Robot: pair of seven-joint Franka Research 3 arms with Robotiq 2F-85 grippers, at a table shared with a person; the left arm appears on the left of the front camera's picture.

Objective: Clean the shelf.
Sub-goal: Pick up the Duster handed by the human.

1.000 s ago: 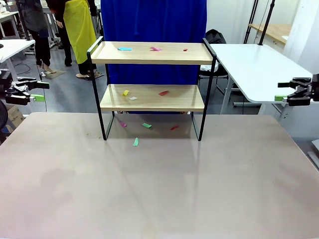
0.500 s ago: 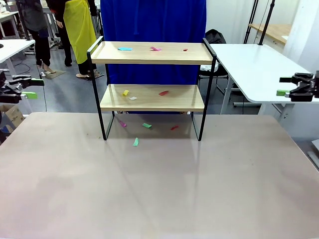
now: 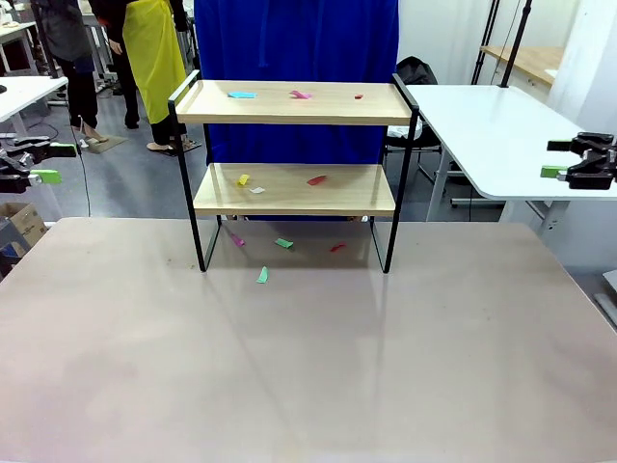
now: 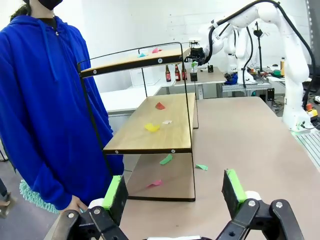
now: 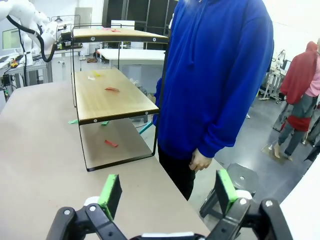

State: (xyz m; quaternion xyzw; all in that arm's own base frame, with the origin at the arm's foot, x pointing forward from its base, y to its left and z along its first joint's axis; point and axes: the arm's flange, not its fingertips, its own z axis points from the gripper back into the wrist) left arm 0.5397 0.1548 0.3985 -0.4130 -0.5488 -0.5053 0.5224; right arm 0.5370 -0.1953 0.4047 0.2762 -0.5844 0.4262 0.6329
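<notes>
The shelf is standing at the far middle of the desk, its long axis running across from the robot's left to its right, with a person in a blue hoodie waiting close behind it. Coloured paper scraps are lying on both boards and on the desk between its legs. The left hand is hanging out past the desk's left edge, fingers spread wide and holding nothing, and is looking along the boards from the shelf's left end. The right hand is hanging past the right edge, equally wide and empty, facing the right end. Both are sitting well apart from the shelf and about equally far, so either would be reaching inward along its length; more scraps are lying toward the left half, which seems to be favouring the left arm.
</notes>
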